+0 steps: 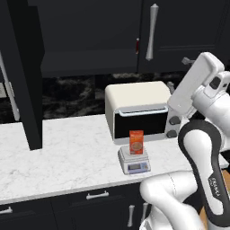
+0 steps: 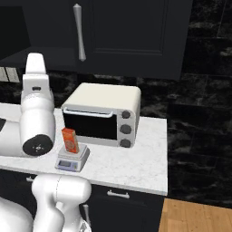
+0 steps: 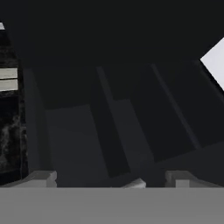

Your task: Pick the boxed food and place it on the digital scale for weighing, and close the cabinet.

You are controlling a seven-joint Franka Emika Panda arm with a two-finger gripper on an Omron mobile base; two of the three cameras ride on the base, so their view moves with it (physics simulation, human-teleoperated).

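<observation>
The orange-red boxed food [image 1: 136,142] [image 2: 70,139] stands upright on the flat top of the light grey digital scale [image 1: 134,161] [image 2: 72,159], near the counter's front edge. One door [image 1: 27,76] of the black upper cabinet is swung out over the counter on the left, its long silver handle [image 1: 11,92] showing. In the hand view my gripper [image 3: 113,178] is open with nothing between its fingers, and it faces a dark panelled cabinet face [image 3: 109,109] at close range. My arm is raised away from the box.
A cream toaster oven [image 1: 139,108] [image 2: 102,113] sits right behind the scale. Another cabinet door above it is shut, with a silver bar handle [image 1: 152,31] [image 2: 80,31]. Black drawers [image 1: 96,196] run below the white marble counter [image 1: 67,157]. The counter ends at the right [image 2: 161,181].
</observation>
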